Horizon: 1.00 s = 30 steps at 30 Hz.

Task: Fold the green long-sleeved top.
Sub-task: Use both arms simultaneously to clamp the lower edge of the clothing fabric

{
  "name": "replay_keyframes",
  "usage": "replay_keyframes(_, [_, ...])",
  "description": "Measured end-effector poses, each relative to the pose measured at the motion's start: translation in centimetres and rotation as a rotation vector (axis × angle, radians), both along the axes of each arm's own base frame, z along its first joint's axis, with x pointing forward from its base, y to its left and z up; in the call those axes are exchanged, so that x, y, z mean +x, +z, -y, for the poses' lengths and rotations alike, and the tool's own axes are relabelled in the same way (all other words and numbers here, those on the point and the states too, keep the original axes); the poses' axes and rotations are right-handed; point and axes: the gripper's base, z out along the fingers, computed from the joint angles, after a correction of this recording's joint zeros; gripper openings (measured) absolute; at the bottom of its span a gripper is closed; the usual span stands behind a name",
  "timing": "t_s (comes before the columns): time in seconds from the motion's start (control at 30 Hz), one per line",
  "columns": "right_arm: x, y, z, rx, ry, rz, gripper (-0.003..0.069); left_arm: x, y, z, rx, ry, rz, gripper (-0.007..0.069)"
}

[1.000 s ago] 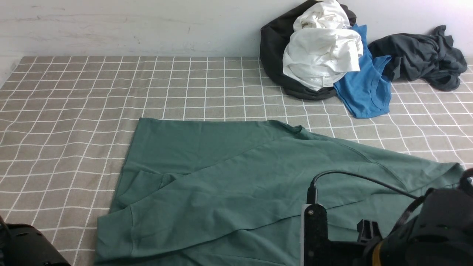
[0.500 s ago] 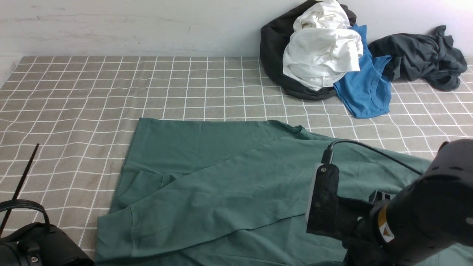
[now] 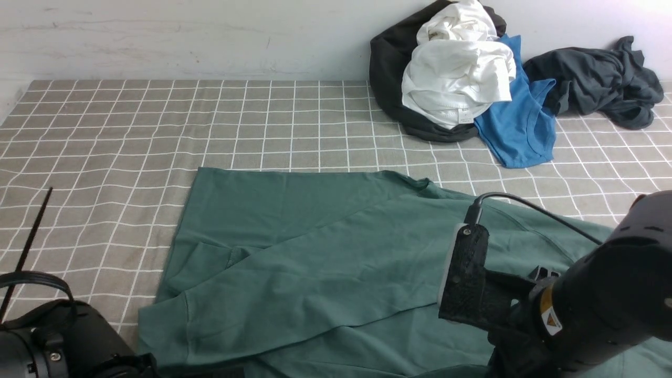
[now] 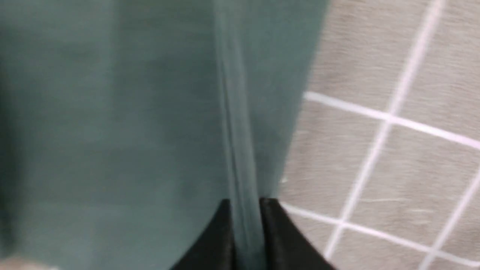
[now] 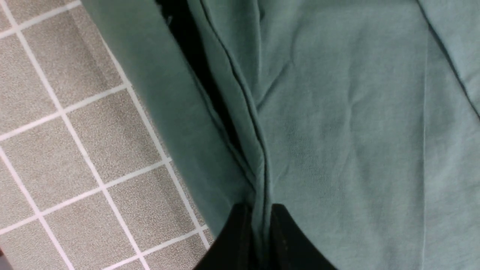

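The green long-sleeved top lies flat on the near middle of the checked cloth, with a sleeve folded across its body. In the left wrist view my left gripper is shut on a narrow fold of the top by its edge, next to bare cloth. My right gripper is shut on a pinched ridge of the top near its other edge, and the fabric rises in a crease from the jaws. In the front view the left arm sits at the bottom left and the right arm at the bottom right; the left fingertips are out of the picture there, and the right ones are at its very bottom edge.
At the back right a pile leans against the wall: a black garment, a white one, a bright blue shirt and a dark grey garment. The grey checked cloth covers the table to the wall.
The left arm has come further into view at the top's near left corner, and its jaws have closed on the fabric. The right arm has risen, still holding the top.
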Motion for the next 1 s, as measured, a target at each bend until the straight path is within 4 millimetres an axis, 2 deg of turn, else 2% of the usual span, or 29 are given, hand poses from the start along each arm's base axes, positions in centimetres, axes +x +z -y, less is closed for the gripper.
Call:
replay_keyframes(0.07, [0.0, 0.0, 0.0, 0.001, -0.001, -0.001, 0.0018, 0.5, 0.5, 0.0, 0.025, 0.008, 0.024, 0.0005])
replay_keyframes(0.23, [-0.1, 0.0, -0.1, 0.013, -0.019, -0.012, 0.0058, 1.1, 1.2, 0.0, 0.058, 0.008, 0.063, -0.0006])
replay_keyframes(0.33, [-0.2, 0.0, -0.1, 0.011, -0.030, -0.026, 0.0174, 1.2, 1.2, -0.1, 0.064, 0.006, 0.067, -0.0006])
replay_keyframes(0.37, [-0.2, 0.0, 0.0, 0.010, -0.032, -0.028, 0.0183, 1.2, 1.2, -0.1, 0.065, 0.006, 0.066, -0.0006])
replay_keyframes(0.4, [-0.3, -0.1, 0.1, -0.004, -0.045, -0.046, 0.0269, 1.2, 1.2, -0.1, 0.066, 0.007, 0.066, -0.0006])
replay_keyframes(0.43, [-0.4, -0.1, 0.2, -0.015, -0.054, -0.058, 0.0316, 1.2, 1.2, -0.1, 0.067, 0.007, 0.064, -0.0006])
replay_keyframes(0.6, [-0.9, -0.5, 1.2, -0.115, -0.099, -0.105, 0.0479, 1.0, 1.2, -0.3, 0.088, 0.009, 0.045, -0.0006])
replay_keyframes(0.73, [-0.9, -1.5, 2.5, -0.180, -0.128, -0.105, 0.0509, 0.9, 1.2, -0.5, 0.108, 0.012, 0.025, -0.0006])
replay_keyframes(1.0, [-0.4, -4.0, 5.8, -0.186, -0.248, -0.117, 0.0513, 0.8, 1.2, -0.5, 0.112, 0.012, 0.022, -0.0006])
